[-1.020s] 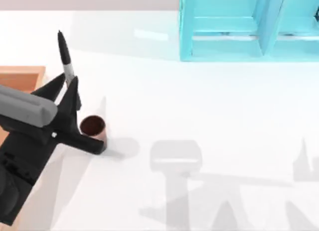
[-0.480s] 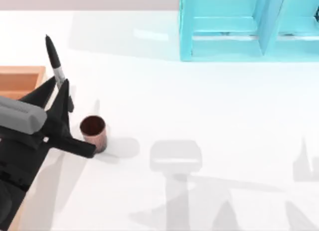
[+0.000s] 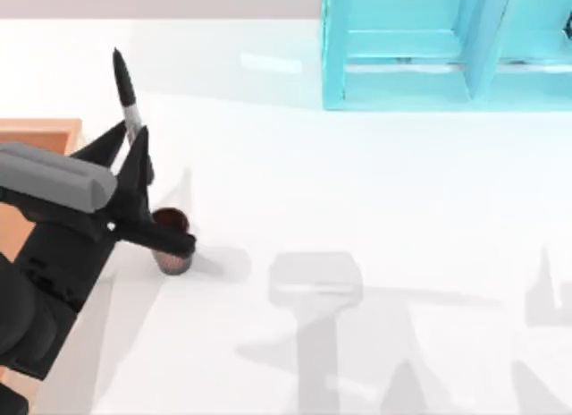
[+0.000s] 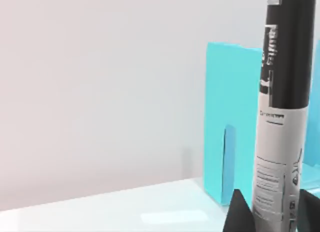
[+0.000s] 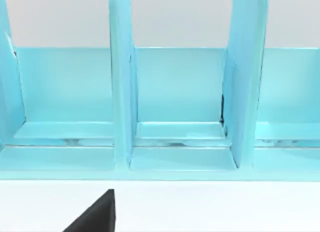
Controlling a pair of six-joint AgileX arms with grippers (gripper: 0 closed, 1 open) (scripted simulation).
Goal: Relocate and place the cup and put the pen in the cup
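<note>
Left gripper (image 3: 134,160), at the top view's left, pinches the pen (image 3: 126,93) upright so its lower end can drop into the cup (image 3: 172,242), now partly hidden under the fingers. Half a second ago, pen and gripper sat further left, clear of the cup.

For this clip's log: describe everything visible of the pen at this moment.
The pen is a slim black marker with a grey-white printed label band around its middle and a tapered black end pointing up and away. It stands close to upright, clamped near its lower part between the fingers of the left gripper, above the table's left side. The cup sits just below and beside the gripper, partly covered by one finger. In the left wrist view the pen's barrel looks smooth and glossy.
</note>
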